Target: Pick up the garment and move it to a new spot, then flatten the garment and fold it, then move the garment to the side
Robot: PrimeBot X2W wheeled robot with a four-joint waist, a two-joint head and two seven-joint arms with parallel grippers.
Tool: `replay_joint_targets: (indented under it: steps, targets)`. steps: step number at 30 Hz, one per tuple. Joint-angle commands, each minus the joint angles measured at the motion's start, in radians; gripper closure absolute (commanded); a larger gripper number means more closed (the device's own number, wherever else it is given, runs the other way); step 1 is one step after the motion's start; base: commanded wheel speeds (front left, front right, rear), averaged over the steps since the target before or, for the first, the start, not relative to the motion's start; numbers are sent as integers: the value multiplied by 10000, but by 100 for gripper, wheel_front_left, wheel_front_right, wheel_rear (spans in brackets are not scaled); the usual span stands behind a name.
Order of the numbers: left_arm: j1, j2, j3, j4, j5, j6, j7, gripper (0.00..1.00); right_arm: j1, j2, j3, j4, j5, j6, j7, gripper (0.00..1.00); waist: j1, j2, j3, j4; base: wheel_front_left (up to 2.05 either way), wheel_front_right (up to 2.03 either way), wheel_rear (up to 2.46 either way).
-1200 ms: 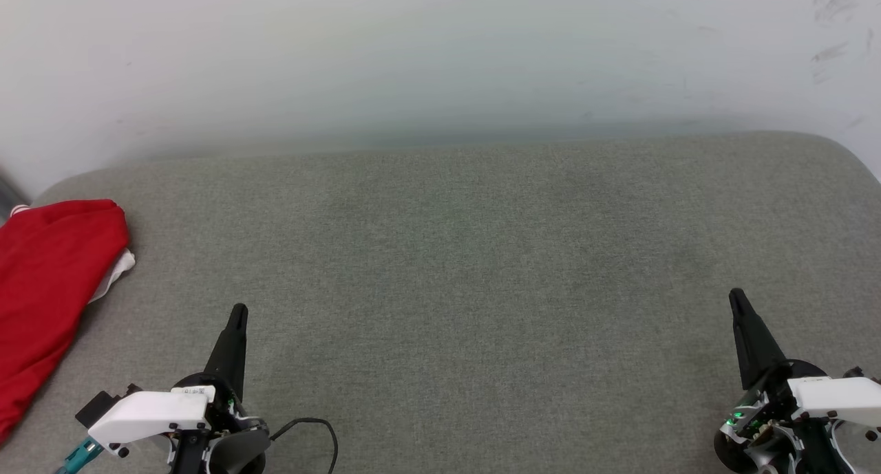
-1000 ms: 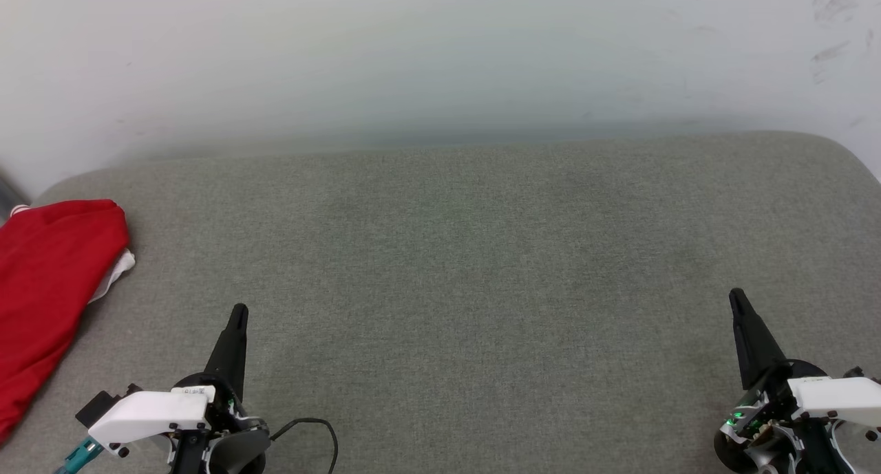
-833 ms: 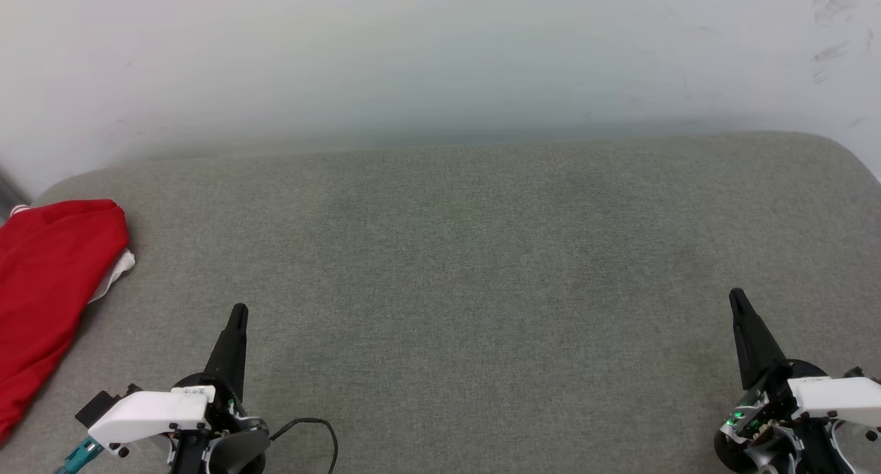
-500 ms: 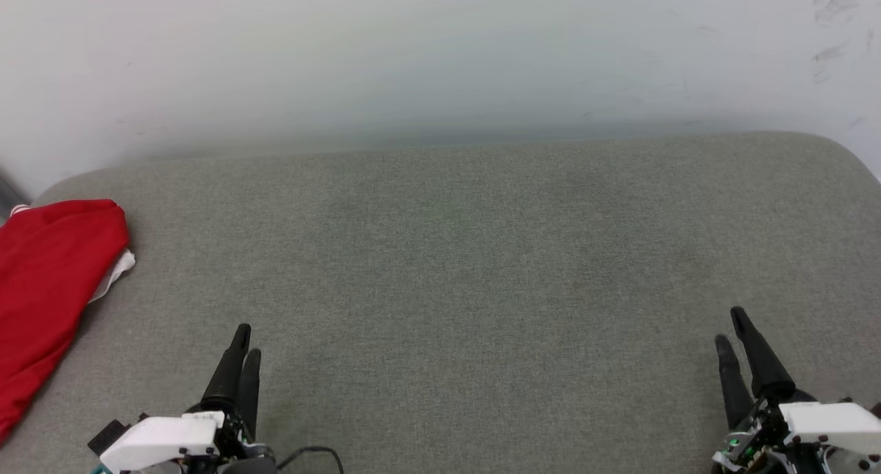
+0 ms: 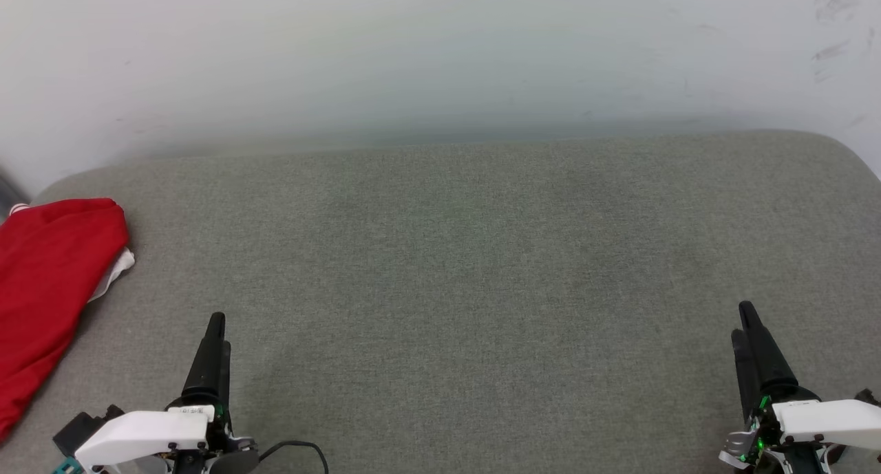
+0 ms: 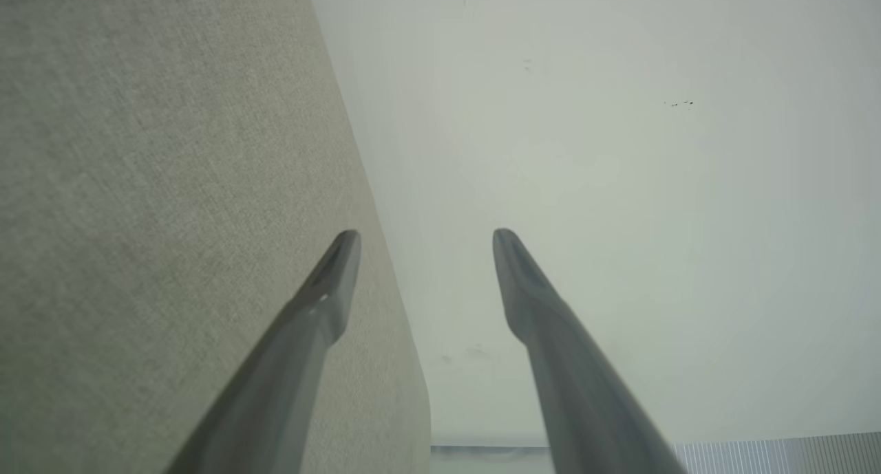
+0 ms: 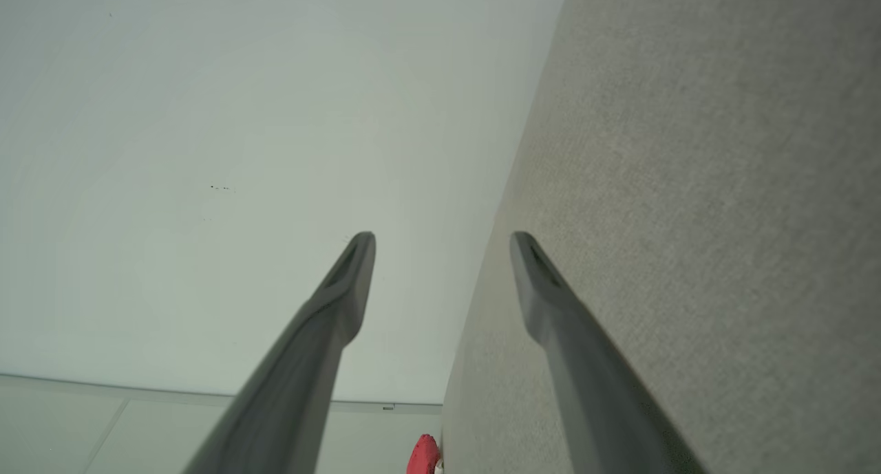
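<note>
Here, left gripper (image 6: 427,235), right gripper (image 7: 444,237) — fingers (image 6: 550,336) spread (garment (image 5: 48,267) well apart)

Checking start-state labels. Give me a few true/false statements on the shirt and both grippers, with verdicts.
1. The red T-shirt lies at the left end of the grey fabric cushion. True.
2. The left gripper is shut on the T-shirt. False: its jaws are open and empty, apart from the shirt.
3. The right gripper is open. True.
4. The T-shirt is spread flat mid-cushion. False: it lies bunched at the left end, a bit of white showing at its edge.
</note>
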Motion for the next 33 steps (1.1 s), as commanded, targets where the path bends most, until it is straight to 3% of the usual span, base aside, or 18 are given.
replay_joint_targets:
  steps: [1,19,33]
  targets:
    - [-161,33,80,-345,443,55,-107,0,-46,-26,-14,-337,-526,3,-112,0,0,0,4,2,0,0,0]
    - [167,39,-629,-1588,5167,1246,-831,0,223,-25,260,-1610,-5054,3,-843,0,0,0,40,11,0,0,0]
    - [470,573,-1600,-1896,7655,2146,-1303,0,563,-23,503,-1915,-7737,3,-1323,0,0,0,34,27,0,0,0]
